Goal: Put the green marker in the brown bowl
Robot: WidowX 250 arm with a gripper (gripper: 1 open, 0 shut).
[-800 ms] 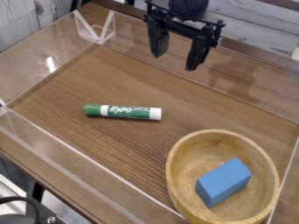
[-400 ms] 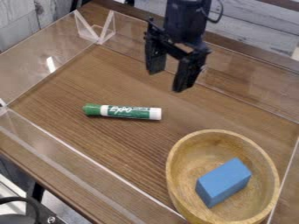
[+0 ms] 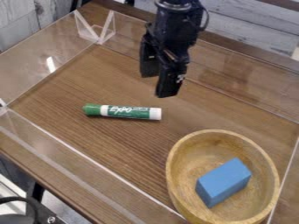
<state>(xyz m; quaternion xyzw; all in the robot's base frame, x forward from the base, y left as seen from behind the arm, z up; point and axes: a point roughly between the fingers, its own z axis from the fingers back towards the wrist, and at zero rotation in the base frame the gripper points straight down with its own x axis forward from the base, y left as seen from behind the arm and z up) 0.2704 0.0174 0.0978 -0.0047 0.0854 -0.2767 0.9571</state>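
one tool (image 3: 159, 73), jaws wide apart, holding nothing

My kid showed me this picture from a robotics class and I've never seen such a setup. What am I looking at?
It is one camera view looking down at a wooden table ringed by clear plastic walls. The black thing hanging from the top is a robot arm's tool, a two-fingered pincer pointing down, open and holding nothing. Below it lies the green marker, flat on the wood, untouched. At the lower right sits the brown bowl, with a blue block inside. The arm is meant to put the marker in that bowl.
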